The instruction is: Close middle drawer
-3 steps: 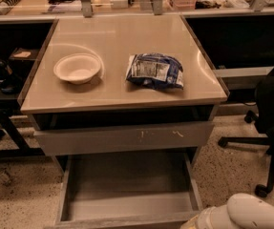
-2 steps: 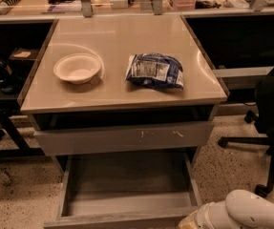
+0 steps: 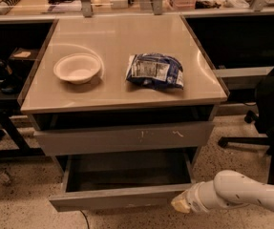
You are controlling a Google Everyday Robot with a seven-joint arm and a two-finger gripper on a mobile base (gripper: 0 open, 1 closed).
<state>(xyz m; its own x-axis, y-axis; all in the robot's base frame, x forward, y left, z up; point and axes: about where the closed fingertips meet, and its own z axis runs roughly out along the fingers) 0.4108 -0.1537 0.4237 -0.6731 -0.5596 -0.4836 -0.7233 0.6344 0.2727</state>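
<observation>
Sitting pulled open: middle drawer point(image 3: 122, 198); gripper point(image 3: 179, 204) just beside front's right end, grip state unclear.

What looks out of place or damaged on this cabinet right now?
The middle drawer is pulled far out, its flat grey inside exposed. The taller drawer front above it bears pale scratch marks. The gripper is at the open drawer's right front corner. The bowl and snack bag sit normally on top.
</observation>
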